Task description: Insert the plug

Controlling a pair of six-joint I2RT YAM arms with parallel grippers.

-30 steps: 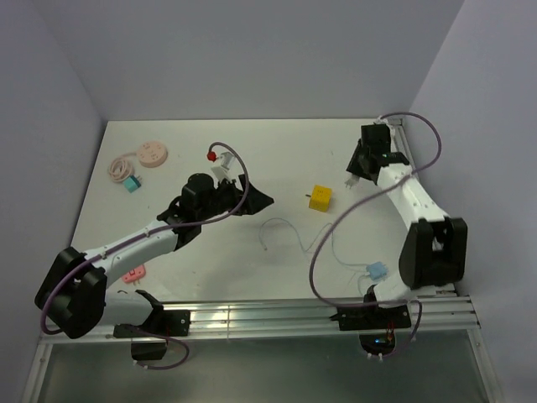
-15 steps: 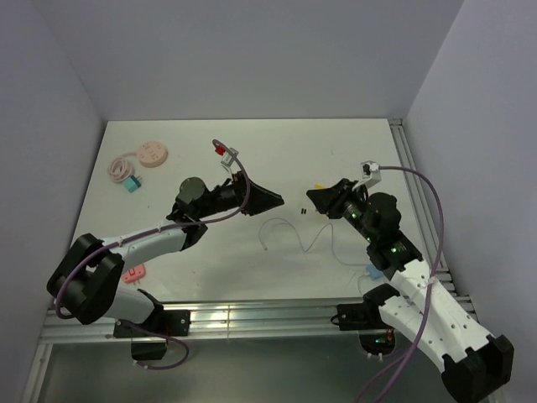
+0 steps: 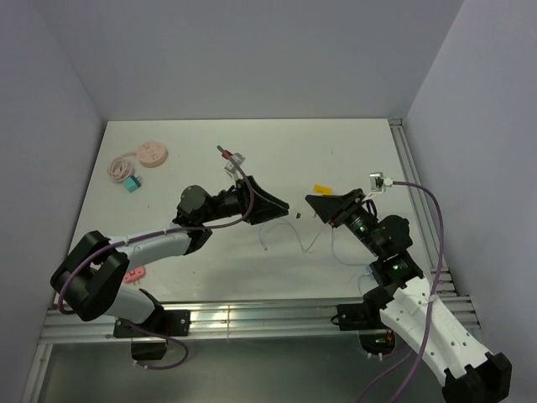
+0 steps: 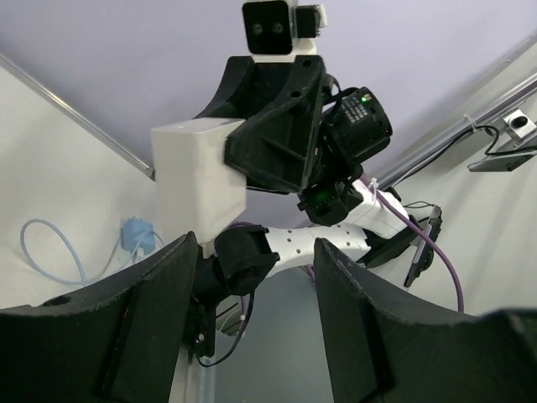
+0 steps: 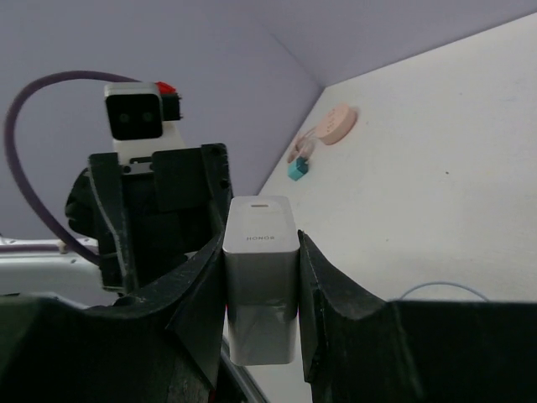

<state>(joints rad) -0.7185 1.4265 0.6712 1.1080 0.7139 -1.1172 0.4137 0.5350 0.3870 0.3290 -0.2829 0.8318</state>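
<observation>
**Top view:** Both arms are raised over the table (image 3: 168, 180). The left gripper (image 3: 281, 204) and right gripper (image 3: 313, 204) meet tip to tip.

**Left wrist:** The plug (image 4: 197, 180), a white block, sits in the air just beside one finger (image 4: 126, 327). The left jaws are spread and grasp nothing.

**Right wrist:** The right gripper is clenched on the plug's sides. The plug's long axis runs across the fingers, and its slotted end points toward the right wrist camera.

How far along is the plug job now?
Done: the charger is lifted, clamped in the right gripper. In hand: the open left gripper faces it, empty. Left: the cable lies on the table, not plugged in.
</observation>
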